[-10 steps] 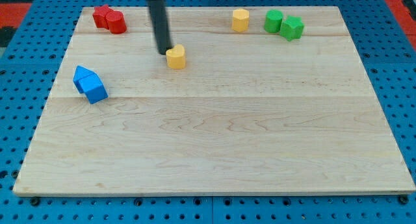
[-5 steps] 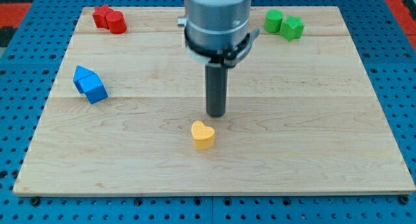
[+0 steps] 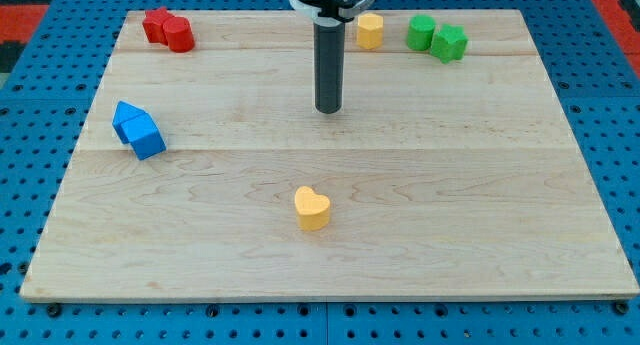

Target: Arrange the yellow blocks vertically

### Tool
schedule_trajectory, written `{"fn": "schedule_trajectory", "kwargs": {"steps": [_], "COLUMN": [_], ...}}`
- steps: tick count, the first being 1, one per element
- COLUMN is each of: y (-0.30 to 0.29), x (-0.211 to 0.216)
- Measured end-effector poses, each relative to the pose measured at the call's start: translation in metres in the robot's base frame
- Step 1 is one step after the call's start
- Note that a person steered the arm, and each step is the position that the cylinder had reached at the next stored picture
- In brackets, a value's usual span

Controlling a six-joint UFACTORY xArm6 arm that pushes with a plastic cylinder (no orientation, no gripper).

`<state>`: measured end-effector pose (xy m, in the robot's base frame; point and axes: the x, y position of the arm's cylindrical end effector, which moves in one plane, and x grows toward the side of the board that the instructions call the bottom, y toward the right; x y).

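Note:
A yellow heart-shaped block point(image 3: 312, 208) sits on the wooden board toward the view's bottom, near the middle. A yellow cylinder-like block point(image 3: 370, 31) stands near the view's top edge, right of centre. My tip point(image 3: 328, 109) rests on the board in the upper middle, well above the yellow heart and below-left of the yellow cylinder, touching neither.
Two red blocks point(image 3: 167, 29) lie together at the top left. Two blue blocks point(image 3: 138, 129) lie together at the left. A green cylinder point(image 3: 421, 31) and a green block point(image 3: 450, 42) sit at the top right. The board point(image 3: 480, 235) lies on a blue pegboard.
The yellow heart was pushed from the upper left-middle down to the lower middle. My tip has since drawn back toward the view's top, uncovering the yellow cylinder.

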<state>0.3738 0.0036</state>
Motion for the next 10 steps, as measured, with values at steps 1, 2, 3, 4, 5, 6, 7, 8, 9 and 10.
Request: {"fn": "schedule_trajectory", "kwargs": {"steps": [1, 2, 3, 4, 5, 6, 7, 8, 9, 10], "y": [-0.007, -0.008, -0.008, -0.008, -0.005, -0.005, -0.017, -0.005, 0.035, 0.046], "x": [-0.007, -0.007, -0.007, -0.007, -0.007, -0.041, -0.096, -0.158, -0.179, -0.147]}}
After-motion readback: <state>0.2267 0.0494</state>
